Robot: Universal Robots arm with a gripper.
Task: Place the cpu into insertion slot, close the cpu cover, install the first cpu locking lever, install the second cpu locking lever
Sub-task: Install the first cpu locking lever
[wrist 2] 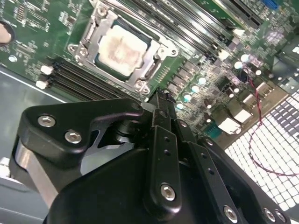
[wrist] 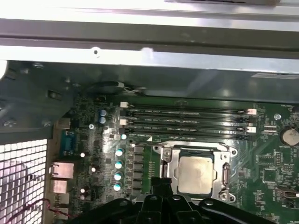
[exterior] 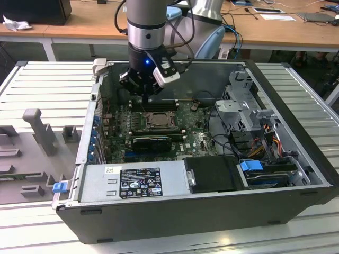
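Note:
The cpu [wrist 2: 122, 46] lies flat in the insertion slot [wrist: 196, 153] on the green motherboard, its pale top facing up; it is also visible as the cpu [exterior: 157, 119] in the exterior view. The silvery cpu cover [wrist: 169, 163] lies down around the chip's edges, leaving its centre bare. My gripper [exterior: 146, 97] hangs just above the board beside the socket, on the side of the rear ports. In the second wrist view the gripper [wrist 2: 160, 95] has its fingers pressed together with nothing between them. I cannot make out how the locking levers stand.
The motherboard lies inside an open computer case [exterior: 296, 132] with tall walls all round. A power supply [exterior: 132, 180] fills the near side and a drive cage [exterior: 249, 106] with cables stands at the exterior view's right. A long black card [exterior: 153, 142] sits just before the socket.

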